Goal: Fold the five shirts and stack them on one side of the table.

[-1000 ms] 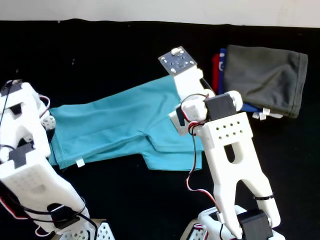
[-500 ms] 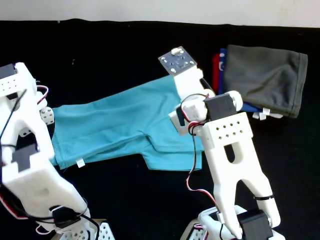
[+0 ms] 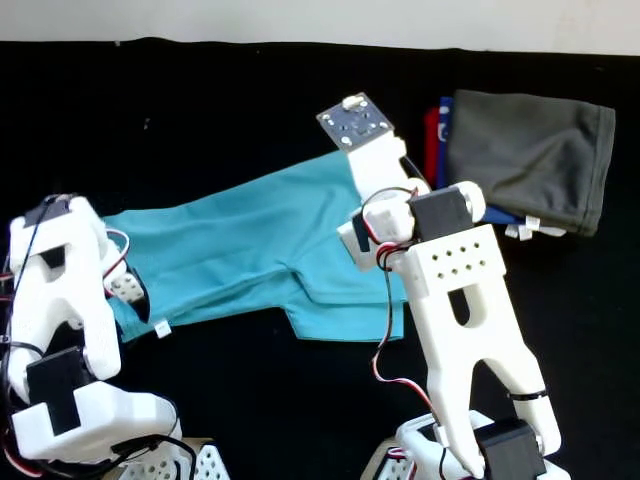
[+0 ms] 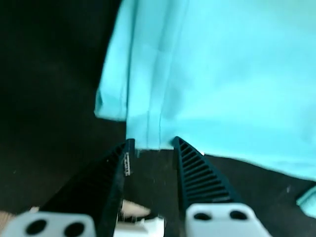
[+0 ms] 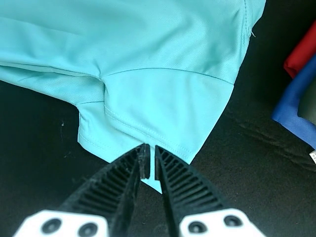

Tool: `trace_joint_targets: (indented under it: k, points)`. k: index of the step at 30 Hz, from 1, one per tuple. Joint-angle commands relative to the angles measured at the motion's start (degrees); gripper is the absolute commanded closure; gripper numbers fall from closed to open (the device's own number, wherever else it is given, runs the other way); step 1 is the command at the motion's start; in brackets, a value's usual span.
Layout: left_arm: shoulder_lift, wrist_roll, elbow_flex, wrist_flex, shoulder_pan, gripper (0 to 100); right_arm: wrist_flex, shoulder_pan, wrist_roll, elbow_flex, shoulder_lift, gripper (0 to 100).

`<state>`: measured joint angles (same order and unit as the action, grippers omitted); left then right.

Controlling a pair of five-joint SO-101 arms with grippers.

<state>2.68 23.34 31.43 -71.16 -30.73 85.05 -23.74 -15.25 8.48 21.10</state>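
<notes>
A: What can't you make out at the right gripper [image 5: 150, 146]?
B: The corner of the teal shirt [image 5: 163, 74] is partly hidden behind its fingertips. Off to one side of them, the red shirt [image 5: 302, 49] and the blue shirt [image 5: 298, 106] are cut off by the edge.
A: And the left gripper [image 4: 153, 142]?
B: The hem just ahead of its fingers is blurred.

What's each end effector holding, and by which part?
Right end effector is shut above the teal shirt, holding nothing; left end effector is open, holding nothing.

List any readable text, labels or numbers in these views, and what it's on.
No text can be read.
One white tag on teal shirt: too small to read.
Two white tags by folded stack: too small.
The circuit board on an arm's wrist: markings too small.
</notes>
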Motion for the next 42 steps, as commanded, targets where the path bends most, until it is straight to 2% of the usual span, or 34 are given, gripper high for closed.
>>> trace_joint_targets:
  k: [1,8,10,12,14,25,27,33,38,42]
  points:
    - [-0.31,-0.44,0.13,4.13,-0.84,86,-0.4,-0.57,-0.44,-0.13,1.63,96.5]
    - [-6.2,-0.26,0.13,4.57,-0.57,86,-0.4,-0.57,-0.44,-0.13,1.63,96.5]
    - [-6.81,-0.26,0.13,4.57,-0.4,90,-0.4,-0.57,-0.44,-0.13,1.63,96.5]
    - [-6.81,-0.26,0.04,4.57,-0.4,98,-0.4,-0.57,-0.44,-0.13,1.54,96.5]
    - [-6.73,-0.26,-1.1,4.31,0.13,98,-0.4,-0.57,-0.44,-0.13,1.54,96.5]
    - [-6.9,-0.09,-20.53,-11.78,2.24,99,-0.4,-0.57,-0.44,-0.13,1.54,96.5]
    - [-7.25,2.37,-22.11,-12.48,1.98,99,-0.4,-0.57,-0.44,-0.13,1.54,96.5]
    - [-7.34,7.91,-18.59,-12.04,0.04,99,-0.66,-0.57,-0.44,-0.13,1.63,96.5]
    - [-7.34,11.34,-14.37,-7.91,-1.98,99,-0.75,-0.57,-0.44,-0.13,1.63,96.5]
    - [-7.25,11.52,-11.91,-8.09,-1.71,99,-0.84,-0.66,-0.44,-0.31,1.71,96.5]
